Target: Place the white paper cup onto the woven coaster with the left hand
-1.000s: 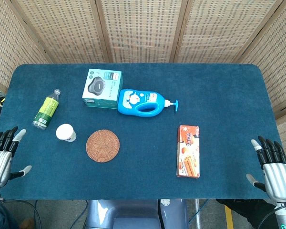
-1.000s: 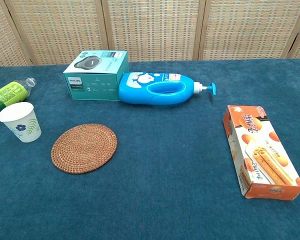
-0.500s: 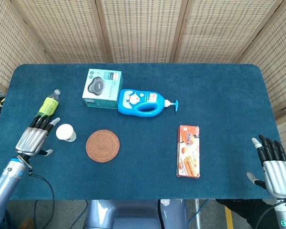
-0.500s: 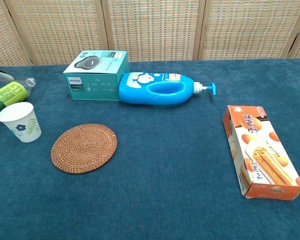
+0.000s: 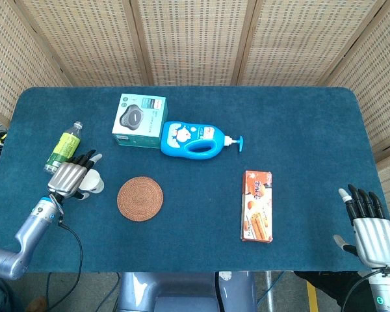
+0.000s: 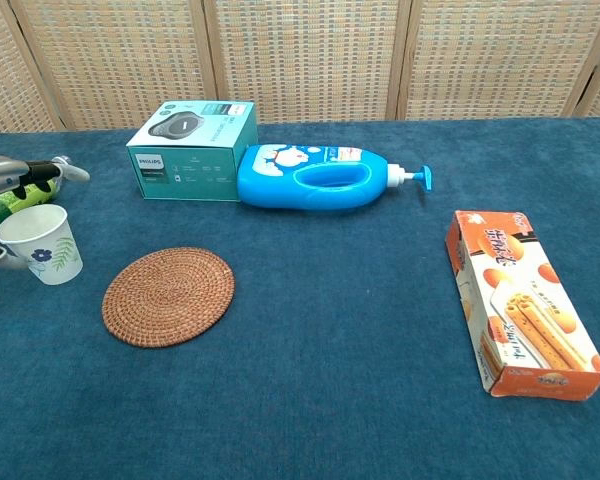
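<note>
The white paper cup [image 6: 42,245], printed with a small blue flower, stands upright on the blue cloth, left of the round woven coaster [image 6: 168,296]. My left hand [image 5: 71,177] is right at the cup [image 5: 94,184] from its left side. Its fingers [image 6: 42,170] reach over the rim and the thumb lies low beside the cup wall, spread and not closed on it. In the head view the hand hides only the left part of the cup. The coaster [image 5: 140,198] is bare. My right hand [image 5: 367,224] is at the table's near right corner, fingers apart and holding nothing.
A green-labelled bottle [image 5: 66,144] lies just behind the cup and the left hand. A teal box [image 5: 139,120] and a blue pump bottle [image 5: 196,140] lie behind the coaster. An orange snack box [image 5: 257,205] lies to the right.
My left hand has moved from the table's near left corner rightward and forward to the cup, its fingers now over the rim. The cup, the coaster and the right hand have stayed put.
</note>
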Action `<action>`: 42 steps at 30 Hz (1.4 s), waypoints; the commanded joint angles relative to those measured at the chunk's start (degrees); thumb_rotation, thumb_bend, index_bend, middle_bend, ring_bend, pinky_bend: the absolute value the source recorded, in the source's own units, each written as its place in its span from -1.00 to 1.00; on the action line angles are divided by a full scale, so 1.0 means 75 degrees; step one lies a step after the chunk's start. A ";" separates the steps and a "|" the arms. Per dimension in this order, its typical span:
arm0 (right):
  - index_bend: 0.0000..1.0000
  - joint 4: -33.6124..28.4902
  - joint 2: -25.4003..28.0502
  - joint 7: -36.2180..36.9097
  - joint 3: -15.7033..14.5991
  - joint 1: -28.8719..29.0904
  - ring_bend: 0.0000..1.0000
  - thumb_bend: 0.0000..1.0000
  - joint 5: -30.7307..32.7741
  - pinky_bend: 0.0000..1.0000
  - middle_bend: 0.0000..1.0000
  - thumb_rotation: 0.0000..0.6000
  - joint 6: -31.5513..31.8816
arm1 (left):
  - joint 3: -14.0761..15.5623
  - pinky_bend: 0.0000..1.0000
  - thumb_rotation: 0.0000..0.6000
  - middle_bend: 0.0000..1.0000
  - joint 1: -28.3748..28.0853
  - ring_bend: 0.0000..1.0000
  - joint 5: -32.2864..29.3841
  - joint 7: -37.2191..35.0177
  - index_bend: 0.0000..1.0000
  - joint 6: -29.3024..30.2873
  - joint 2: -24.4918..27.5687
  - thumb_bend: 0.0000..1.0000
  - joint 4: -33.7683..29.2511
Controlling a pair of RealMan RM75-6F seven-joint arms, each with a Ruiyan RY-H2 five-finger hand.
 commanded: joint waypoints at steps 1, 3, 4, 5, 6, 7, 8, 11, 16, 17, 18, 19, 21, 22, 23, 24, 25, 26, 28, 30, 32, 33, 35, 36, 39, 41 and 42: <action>-0.95 0.0005 -0.0004 0.0000 0.0002 -0.0003 -1.00 -1.00 0.0014 -1.00 -1.00 1.00 0.0007 | 0.0051 -0.18 1.00 -0.15 -0.0129 -0.09 0.0104 -0.0279 -0.54 -0.0012 -0.0187 -1.00 0.0268; -0.95 0.0009 -0.0001 0.0011 0.0009 -0.0008 -1.00 -1.00 0.0032 -1.00 -1.00 1.00 0.0020 | 0.0102 -0.14 1.00 -0.06 -0.0171 -0.01 0.0136 -0.0334 -0.45 -0.0052 -0.0168 -1.00 0.0333; -0.95 0.0012 0.0002 0.0020 0.0011 -0.0011 -1.00 -1.00 0.0036 -1.00 -1.00 1.00 0.0027 | 0.0111 -0.12 1.00 -0.04 -0.0173 0.01 0.0140 -0.0337 -0.42 -0.0038 -0.0156 -1.00 0.0346; -0.95 0.0014 0.0007 0.0032 0.0012 -0.0015 -1.00 -1.00 0.0037 -1.00 -1.00 1.00 0.0038 | 0.0120 -0.11 1.00 -0.02 -0.0167 0.02 0.0134 -0.0346 -0.40 -0.0015 -0.0124 -1.00 0.0347; -0.95 0.0008 0.0011 0.0049 0.0012 -0.0015 -1.00 -1.00 0.0034 -1.00 -1.00 1.00 0.0042 | 0.0126 -0.10 1.00 0.00 -0.0159 0.04 0.0122 -0.0363 -0.39 0.0008 -0.0085 -1.00 0.0328; -0.95 0.0003 0.0017 0.0064 0.0012 -0.0017 -1.00 -1.00 0.0031 -1.00 -1.00 1.00 0.0047 | 0.0115 -0.08 1.00 0.01 -0.0144 0.05 0.0110 -0.0399 -0.37 0.0060 -0.0026 -1.00 0.0287; -0.95 0.0001 0.0025 0.0081 0.0010 -0.0020 -1.00 -1.00 0.0026 -1.00 -1.00 1.00 0.0057 | 0.0117 -0.08 1.00 0.02 -0.0126 0.06 0.0111 -0.0432 -0.36 0.0113 0.0034 -1.00 0.0233; -0.95 -0.0012 0.0044 0.0125 0.0004 -0.0031 -1.00 -1.00 0.0005 -1.00 -1.00 1.00 0.0083 | 0.0110 -0.08 1.00 0.02 -0.0069 0.05 0.0158 -0.0581 -0.36 0.0308 0.0276 -1.00 -0.0030; -0.95 -0.0029 0.0074 0.0195 -0.0011 -0.0042 -1.00 -1.00 -0.0034 -1.00 -1.00 1.00 0.0110 | 0.0055 -0.08 1.00 0.00 0.0077 0.04 0.0487 -0.0889 -0.36 0.1026 0.0764 -1.00 -0.0809; -0.95 -0.0032 0.0077 0.0201 -0.0013 -0.0042 -1.00 -1.00 -0.0040 -1.00 -1.00 1.00 0.0112 | 0.0037 -0.08 1.00 0.00 0.0096 0.03 0.0549 -0.0961 -0.36 0.1143 0.0864 -1.00 -0.1016; -0.95 -0.0034 0.0080 0.0202 -0.0018 -0.0042 -1.00 -1.00 -0.0047 -1.00 -1.00 1.00 0.0110 | 0.0026 -0.08 1.00 -0.01 0.0105 0.03 0.0607 -0.1009 -0.36 0.1233 0.0962 -1.00 -0.1230; -0.95 -0.0036 0.0081 0.0204 -0.0026 -0.0041 -1.00 -1.00 -0.0058 -1.00 -1.00 1.00 0.0106 | 0.0018 -0.08 1.00 -0.01 0.0095 0.03 0.0685 -0.1006 -0.36 0.1308 0.1054 -1.00 -0.1455; -0.95 -0.0033 0.0081 0.0207 -0.0038 -0.0040 -1.00 -1.00 -0.0074 -1.00 -1.00 1.00 0.0101 | 0.0017 -0.08 1.00 -0.01 0.0029 0.02 0.0809 -0.0873 -0.36 0.1334 0.1164 -1.00 -0.1826; -0.95 -0.0035 0.0081 0.0209 -0.0045 -0.0039 -1.00 -1.00 -0.0087 -1.00 -1.00 1.00 0.0099 | 0.0016 -0.08 1.00 -0.02 -0.0020 0.02 0.0818 -0.0753 -0.36 0.1279 0.1211 -1.00 -0.2044; -0.95 -0.0036 0.0082 0.0215 -0.0048 -0.0039 -1.00 -1.00 -0.0094 -1.00 -1.00 1.00 0.0100 | 0.0006 -0.08 1.00 -0.01 -0.0086 0.02 0.0803 -0.0626 -0.36 0.1190 0.1226 -1.00 -0.2268; -0.95 -0.0036 0.0085 0.0224 -0.0048 -0.0039 -1.00 -1.00 -0.0095 -1.00 -1.00 1.00 0.0102 | -0.0024 -0.08 1.00 -0.01 -0.0157 0.02 0.0703 -0.0415 -0.36 0.1068 0.1232 -1.00 -0.2506; -0.95 -0.0033 0.0089 0.0235 -0.0049 -0.0042 -1.00 -1.00 -0.0092 -1.00 -1.00 1.00 0.0103 | -0.0043 -0.08 1.00 -0.02 -0.0216 0.02 0.0644 -0.0244 -0.36 0.0984 0.1210 -1.00 -0.2642; -0.95 -0.0029 0.0093 0.0252 -0.0048 -0.0043 -1.00 -1.00 -0.0088 -1.00 -1.00 1.00 0.0104 | -0.0071 -0.08 1.00 -0.02 -0.0283 0.01 0.0520 0.0036 -0.36 0.0878 0.1170 -1.00 -0.2786; -0.95 -0.0015 0.0103 0.0287 -0.0045 -0.0044 -1.00 -1.00 -0.0071 -1.00 -1.00 1.00 0.0100 | -0.0101 -0.14 1.00 -0.02 -0.0427 0.00 0.0292 0.0558 -0.36 0.0651 0.1024 -1.00 -0.2964; -0.95 0.0004 0.0115 0.0334 -0.0038 -0.0042 -1.00 -1.00 -0.0050 -1.00 -1.00 1.00 0.0091 | -0.0142 -0.17 1.00 -0.02 -0.0552 -0.01 -0.0070 0.1003 -0.36 0.0419 0.0857 -1.00 -0.3120; -0.95 0.0022 0.0123 0.0376 -0.0026 -0.0034 -1.00 -1.00 -0.0015 -1.00 -1.00 1.00 0.0070 | -0.0165 -0.18 1.00 -0.02 -0.0647 -0.01 -0.0332 0.1328 -0.36 0.0276 0.0745 -1.00 -0.3214; -0.95 0.0028 0.0127 0.0395 -0.0022 -0.0031 -1.00 -1.00 0.0002 -1.00 -1.00 1.00 0.0060 | -0.0175 -0.18 1.00 -0.02 -0.0686 -0.01 -0.0415 0.1444 -0.36 0.0239 0.0687 -1.00 -0.3239; -0.95 0.0042 0.0140 0.0440 -0.0012 -0.0027 -1.00 -1.00 0.0036 -1.00 -1.00 1.00 0.0043 | -0.0193 -0.18 1.00 -0.02 -0.0756 -0.01 -0.0625 0.1718 -0.36 0.0189 0.0565 -1.00 -0.3268; -0.95 0.0044 0.0146 0.0457 -0.0009 -0.0027 -1.00 -1.00 0.0042 -1.00 -1.00 1.00 0.0041 | -0.0196 -0.18 1.00 -0.02 -0.0783 -0.01 -0.0696 0.1816 -0.36 0.0172 0.0524 -1.00 -0.3275; -0.95 0.0043 0.0177 0.0542 0.0006 -0.0037 -1.00 -1.00 0.0054 -1.00 -1.00 1.00 0.0067 | -0.0183 -0.18 1.00 -0.03 -0.0918 -0.01 -0.0941 0.2143 -0.36 0.0038 0.0329 -1.00 -0.3224; -0.95 0.0042 0.0196 0.0589 0.0010 -0.0043 -1.00 -1.00 0.0056 -1.00 -1.00 1.00 0.0080 | -0.0184 -0.18 1.00 -0.03 -0.1000 -0.01 -0.1155 0.2277 -0.36 -0.0065 0.0182 -1.00 -0.3189; -0.95 0.0039 0.0209 0.0617 0.0014 -0.0047 -1.00 -1.00 0.0061 -1.00 -1.00 1.00 0.0087 | -0.0184 -0.18 1.00 -0.03 -0.1041 -0.01 -0.1265 0.2359 -0.36 -0.0099 0.0114 -1.00 -0.3163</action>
